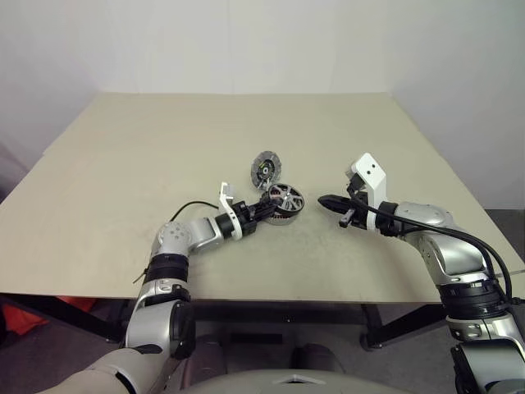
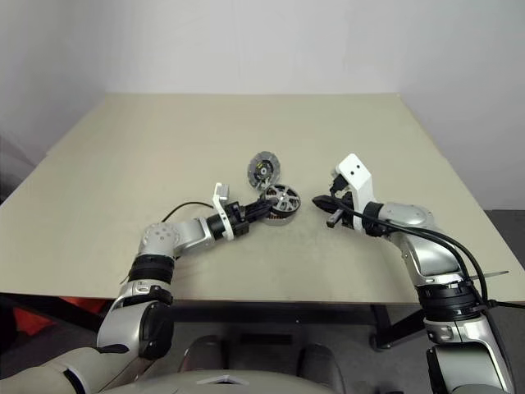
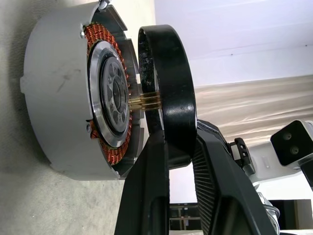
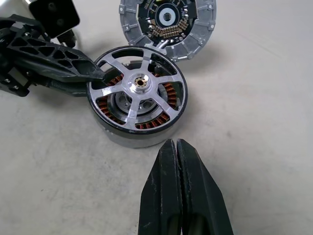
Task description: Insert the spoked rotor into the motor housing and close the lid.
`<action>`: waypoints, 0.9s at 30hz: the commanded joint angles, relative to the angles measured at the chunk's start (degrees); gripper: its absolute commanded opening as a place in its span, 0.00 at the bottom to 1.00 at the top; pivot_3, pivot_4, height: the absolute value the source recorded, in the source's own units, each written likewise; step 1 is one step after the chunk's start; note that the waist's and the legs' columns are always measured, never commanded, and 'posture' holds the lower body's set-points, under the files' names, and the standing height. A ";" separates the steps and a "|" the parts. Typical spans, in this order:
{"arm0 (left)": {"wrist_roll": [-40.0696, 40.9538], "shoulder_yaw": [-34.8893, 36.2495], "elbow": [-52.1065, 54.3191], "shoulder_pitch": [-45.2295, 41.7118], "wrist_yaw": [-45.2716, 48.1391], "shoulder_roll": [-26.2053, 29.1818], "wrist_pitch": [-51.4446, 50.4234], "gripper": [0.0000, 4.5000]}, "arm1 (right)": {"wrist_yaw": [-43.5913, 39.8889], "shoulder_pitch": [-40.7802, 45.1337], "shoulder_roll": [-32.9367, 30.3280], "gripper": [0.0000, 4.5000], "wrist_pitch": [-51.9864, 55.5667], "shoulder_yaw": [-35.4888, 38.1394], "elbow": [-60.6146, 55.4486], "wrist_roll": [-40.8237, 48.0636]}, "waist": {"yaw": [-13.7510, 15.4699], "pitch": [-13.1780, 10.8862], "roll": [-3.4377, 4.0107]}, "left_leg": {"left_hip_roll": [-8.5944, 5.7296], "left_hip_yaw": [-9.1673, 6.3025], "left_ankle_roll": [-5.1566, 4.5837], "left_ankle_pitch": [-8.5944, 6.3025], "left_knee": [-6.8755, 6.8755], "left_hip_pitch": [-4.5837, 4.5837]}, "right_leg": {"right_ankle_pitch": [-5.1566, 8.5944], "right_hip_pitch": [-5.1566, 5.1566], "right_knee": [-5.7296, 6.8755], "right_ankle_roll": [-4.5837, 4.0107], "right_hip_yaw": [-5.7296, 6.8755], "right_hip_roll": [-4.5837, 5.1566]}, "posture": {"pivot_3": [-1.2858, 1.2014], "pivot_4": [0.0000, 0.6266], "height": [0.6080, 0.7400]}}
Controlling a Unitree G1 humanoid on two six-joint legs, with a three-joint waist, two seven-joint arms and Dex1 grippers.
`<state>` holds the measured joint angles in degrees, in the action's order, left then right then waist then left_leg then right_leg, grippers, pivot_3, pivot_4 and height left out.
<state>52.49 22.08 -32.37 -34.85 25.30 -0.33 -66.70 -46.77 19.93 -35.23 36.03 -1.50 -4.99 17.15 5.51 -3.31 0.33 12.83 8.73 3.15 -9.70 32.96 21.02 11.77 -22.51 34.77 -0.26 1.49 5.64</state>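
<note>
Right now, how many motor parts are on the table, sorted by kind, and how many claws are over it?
Spoked rotor, black-rimmed, gripped by the left claw, over the housing: 1
Motor housing, grey with copper windings: 1
Lid, grey disc lying open beside the housing: 1
Claws, including the right claw, shut and empty: 2
Total: 3 motor parts, 2 claws

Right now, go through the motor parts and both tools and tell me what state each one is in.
spoked rotor: gripped at its black rim, resting over the housing, not fully seated.
motor housing: on the table, copper windings showing through the rotor's spokes.
lid: open, tilted up behind the housing.
left tool: shut on the spoked rotor's rim.
right tool: shut, empty, just short of the housing.
</note>
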 commanded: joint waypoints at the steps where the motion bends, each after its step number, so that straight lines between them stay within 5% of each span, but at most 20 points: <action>1: 0.55 1.55 1.99 0.44 -0.79 0.73 0.55 0.08 | 0.06 1.52 0.02 0.00 -0.99 -0.01 -0.53 -0.04 | -0.03 0.00 0.00 | 0.01 0.00 0.00 0.00 0.00 -0.01 | 0.00 0.00 0.00 0.00 0.00 -0.01 | 0.52 0.00 1.00; 27: 1.40 1.27 5.75 3.39 -2.95 1.26 0.15 0.08 | 1.10 2.06 0.55 0.00 -2.17 -0.58 0.79 -1.11 | -0.04 -0.01 0.01 | 0.02 0.03 -0.02 -0.01 -0.14 0.03 | 0.02 -0.10 -0.07 0.03 -0.02 -0.06 | 0.52 0.00 1.00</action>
<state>53.95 23.07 -28.09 -31.68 22.94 0.05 -66.35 -45.87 20.23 -34.74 35.09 -2.49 -3.55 15.93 5.47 -3.31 0.34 12.84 8.76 3.13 -9.71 32.82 21.05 11.79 -22.61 34.70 -0.23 1.47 5.59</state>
